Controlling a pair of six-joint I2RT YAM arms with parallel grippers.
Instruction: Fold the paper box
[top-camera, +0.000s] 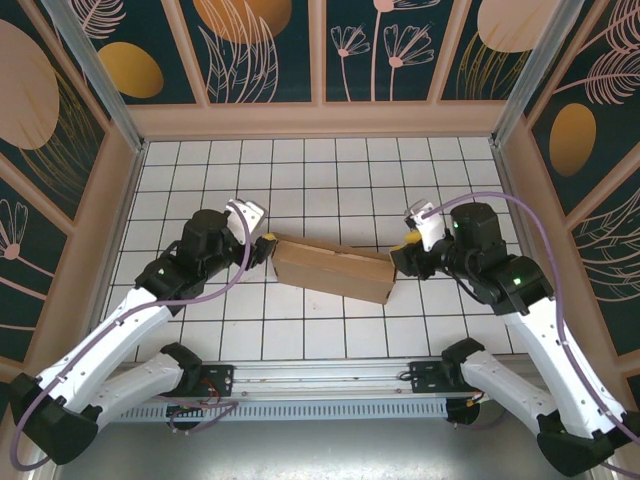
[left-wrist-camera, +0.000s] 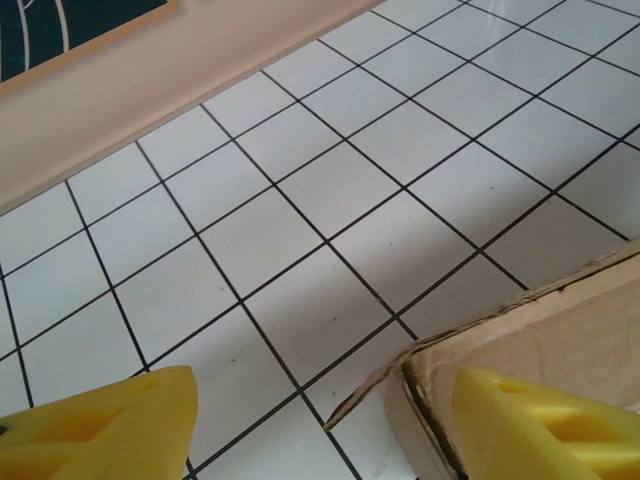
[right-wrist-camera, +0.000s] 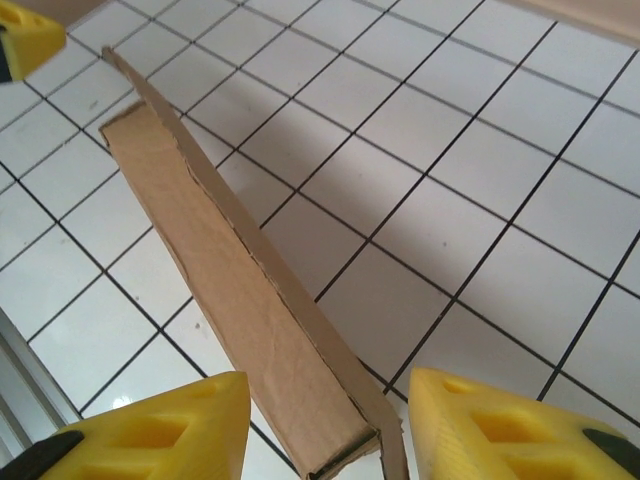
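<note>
1 paper box lies mid bench, folded into a box shape; 1 flap gapes, probably untucked. Left fingers stand apart at its corner; right fingers straddle its end, grip unclear.

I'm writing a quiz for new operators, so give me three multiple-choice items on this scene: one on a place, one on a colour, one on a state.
1. Where is the paper box?
A between the two grippers; B against the back wall; C on the front rail.
2. The gripper fingers are:
A black; B yellow; C red.
3. The box is:
A a flat open sheet; B torn in two; C folded up into a box shape.

Key:
A, the left gripper and right gripper sit at its ends.
B, yellow shows in both wrist views.
C, its side wall stands up.
</note>
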